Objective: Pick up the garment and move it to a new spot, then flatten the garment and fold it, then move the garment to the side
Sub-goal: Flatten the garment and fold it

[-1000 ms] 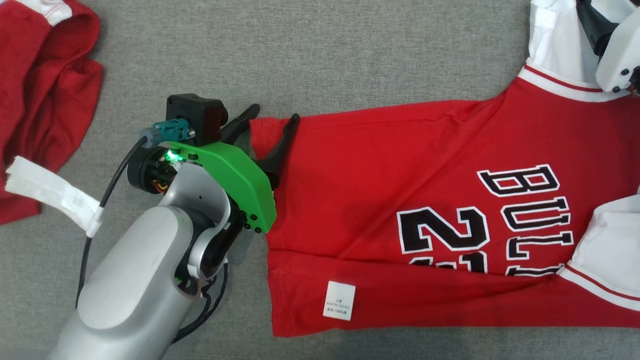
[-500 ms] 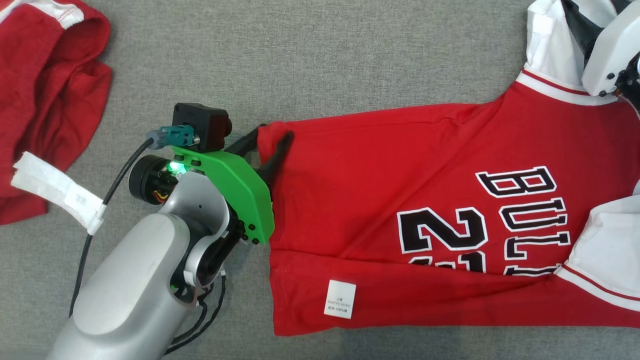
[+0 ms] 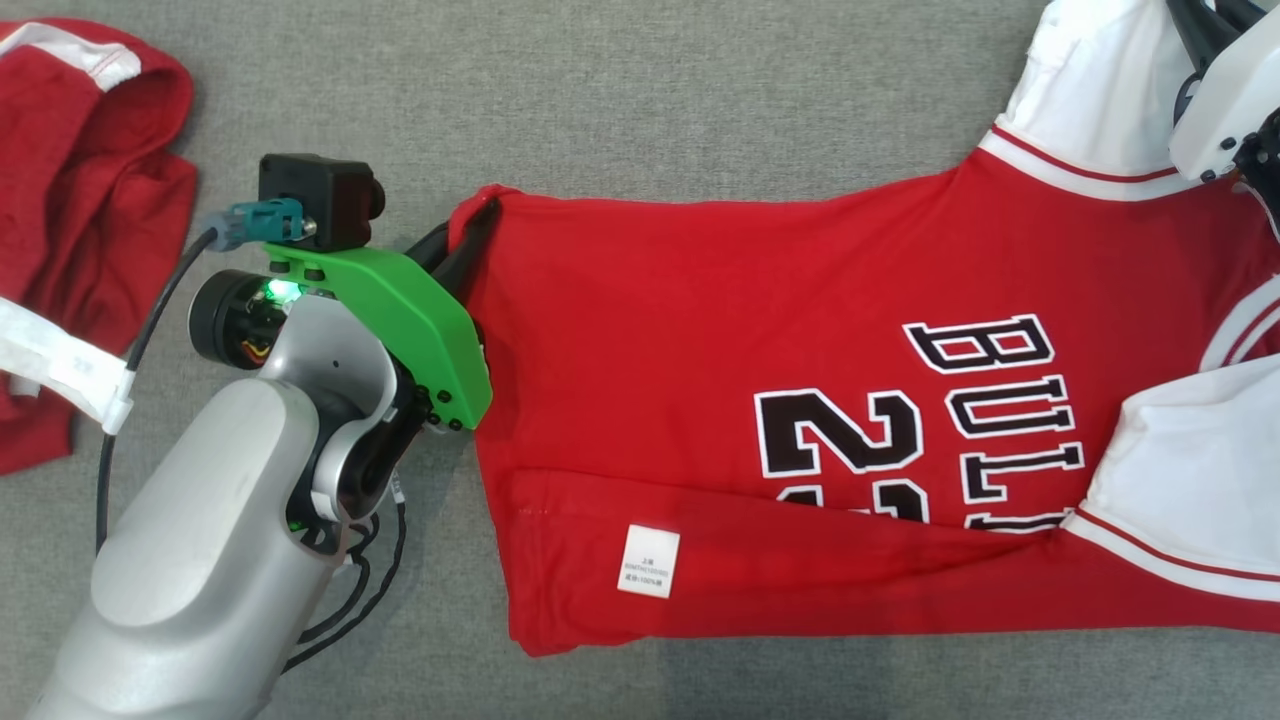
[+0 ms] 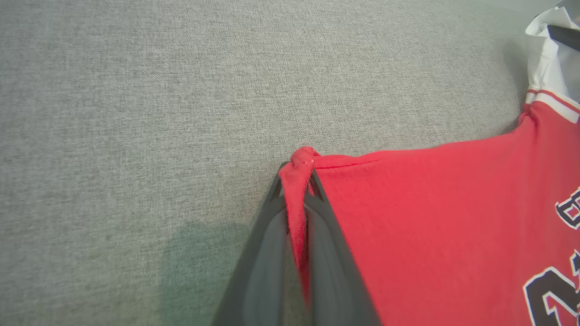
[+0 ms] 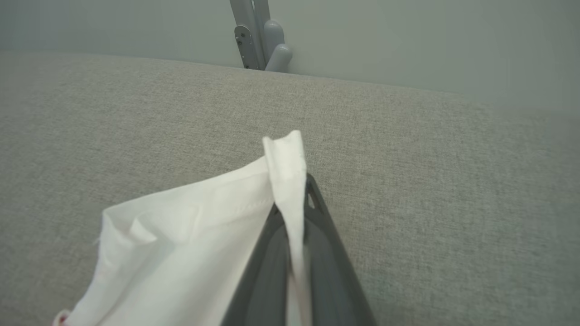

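Observation:
A red jersey [image 3: 760,350] with white sleeves and black lettering lies spread across the grey fabric surface [image 3: 640,90]. My left gripper [image 3: 470,225] is shut on the jersey's far hem corner; in the left wrist view [image 4: 297,181] red cloth is pinched between its dark fingers [image 4: 267,235]. At the top right, my right gripper [image 3: 1205,25] is shut on the white sleeve [image 3: 1090,90]. The right wrist view shows the sleeve's white edge [image 5: 287,167] clamped between the fingers [image 5: 326,244]. A white care label [image 3: 648,561] sits near the jersey's lower hem.
A second red garment [image 3: 80,200] with white trim lies crumpled at the far left. A white strap [image 3: 60,365] on my left arm's cable crosses it. A grey metal bracket [image 5: 258,36] stands beyond the surface's far edge, against a pale wall.
The left gripper closed on the hem corner. The jersey's top edge is now lifted at both grippers. The whole picture shifted left, so the camera moved.

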